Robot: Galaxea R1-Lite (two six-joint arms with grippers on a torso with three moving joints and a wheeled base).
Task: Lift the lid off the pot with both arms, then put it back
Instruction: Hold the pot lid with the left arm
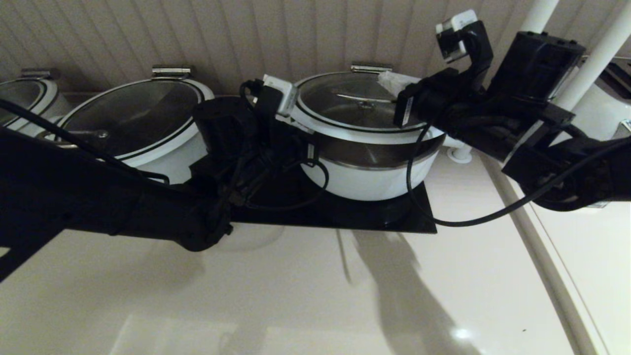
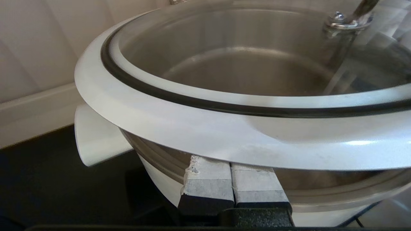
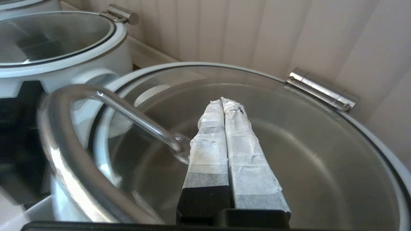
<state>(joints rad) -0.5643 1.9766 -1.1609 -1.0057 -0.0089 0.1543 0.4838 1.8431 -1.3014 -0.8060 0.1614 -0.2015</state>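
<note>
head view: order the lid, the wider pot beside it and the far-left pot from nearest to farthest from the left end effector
1. The lid: touching the left end effector at its left rim.
2. The wider pot: to its left.
3. The far-left pot: at the picture's edge.

We see the lid (image 2: 224, 134): clear glass, glossy white enamel-like rim. Its bar handle (image 3: 135, 118) is polished steel. The pot (image 1: 369, 180) has smooth white walls and a brushed steel interior. Fingers (image 3: 239, 160) of the right gripper (image 3: 221, 102) are wrapped in rough, frayed whitish tape over matt black plastic.
</note>
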